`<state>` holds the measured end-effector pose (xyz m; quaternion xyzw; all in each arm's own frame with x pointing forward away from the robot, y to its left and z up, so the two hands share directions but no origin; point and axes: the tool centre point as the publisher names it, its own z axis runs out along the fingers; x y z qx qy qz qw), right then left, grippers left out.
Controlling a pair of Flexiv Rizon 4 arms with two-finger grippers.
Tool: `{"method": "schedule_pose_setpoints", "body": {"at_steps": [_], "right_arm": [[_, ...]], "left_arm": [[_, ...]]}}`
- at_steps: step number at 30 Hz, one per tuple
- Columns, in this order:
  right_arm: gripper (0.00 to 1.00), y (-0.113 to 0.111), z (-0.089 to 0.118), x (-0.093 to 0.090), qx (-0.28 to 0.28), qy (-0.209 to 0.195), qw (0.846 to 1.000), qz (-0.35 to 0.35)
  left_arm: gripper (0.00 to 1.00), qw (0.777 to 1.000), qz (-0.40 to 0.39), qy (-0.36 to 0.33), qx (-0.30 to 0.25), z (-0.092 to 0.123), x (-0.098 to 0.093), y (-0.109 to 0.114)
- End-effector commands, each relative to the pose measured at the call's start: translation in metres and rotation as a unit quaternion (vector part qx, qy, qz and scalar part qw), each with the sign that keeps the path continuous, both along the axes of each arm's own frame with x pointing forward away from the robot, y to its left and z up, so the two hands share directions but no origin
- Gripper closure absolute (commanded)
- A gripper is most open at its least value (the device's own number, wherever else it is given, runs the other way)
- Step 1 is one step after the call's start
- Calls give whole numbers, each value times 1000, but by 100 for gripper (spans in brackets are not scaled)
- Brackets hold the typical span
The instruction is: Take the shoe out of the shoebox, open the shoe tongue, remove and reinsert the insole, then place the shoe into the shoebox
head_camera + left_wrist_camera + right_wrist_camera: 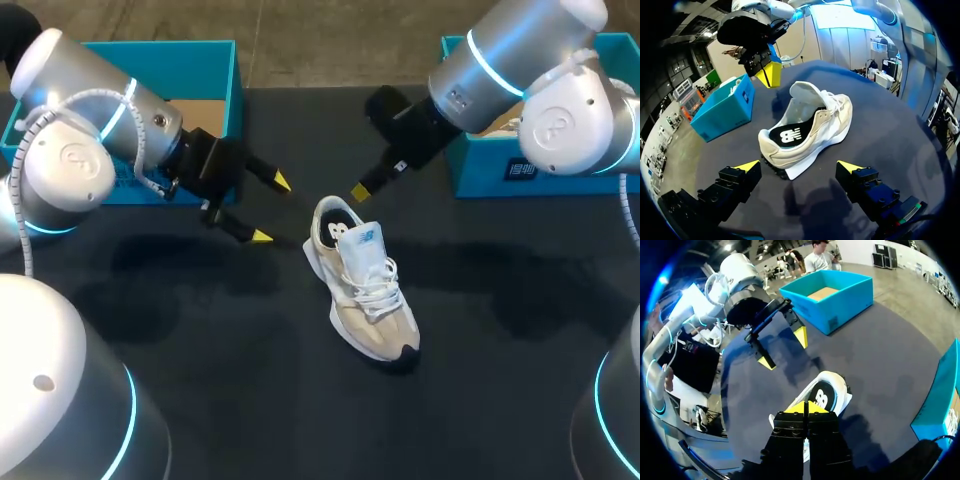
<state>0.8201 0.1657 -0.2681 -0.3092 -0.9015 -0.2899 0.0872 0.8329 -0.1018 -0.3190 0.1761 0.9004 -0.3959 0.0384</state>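
Shoe [362, 295] is out of the box, upright on its sole mid-table, heel far, toe near. The left shoebox [205, 70] sits far left and the right shoebox [490, 180] far right, both well apart from it. Tongue [807, 92] looks lifted already, w/ the dark insole [789, 136] showing in the heel opening, so we judge the insole pull is the step in hand. Our left gripper [270, 210] hangs just left of the heel, fingers spread wide, nothing between them; in its wrist view the shoe lies ahead of the parted tips. Our right gripper [361, 192] hovers just above & beyond the heel collar, tips pressed together, holding nothing. To do this well we'd bring the left fingers in around the heel to pin the shoe. Then we'd part the right tips a little, dip one under the insole's rear edge, pinch, & peel up and back, slow enough not to drag the shoe along. Risks as we see them: tongue flops back over the opening, or the shoe rolls sideways if unbraced.
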Motion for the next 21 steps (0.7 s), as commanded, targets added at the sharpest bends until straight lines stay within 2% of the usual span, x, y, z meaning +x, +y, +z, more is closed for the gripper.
{"method": "schedule_pose_setpoints", "body": {"at_steps": [1,11,14,21], "right_arm": [[100,3,-6,1,-15,-7,999,-40],[100,9,-20,0,-127,-44,980,-148],[100,10,-20,-2,-154,-46,974,-158],[100,16,-27,-8,-176,-31,971,-162]], "left_arm": [[0,1000,-2,1,1,4,-3,-4],[0,1000,3,0,1,3,-13,-8],[0,1000,6,6,4,5,-14,-7],[0,1000,11,13,5,16,-10,-9]]}}
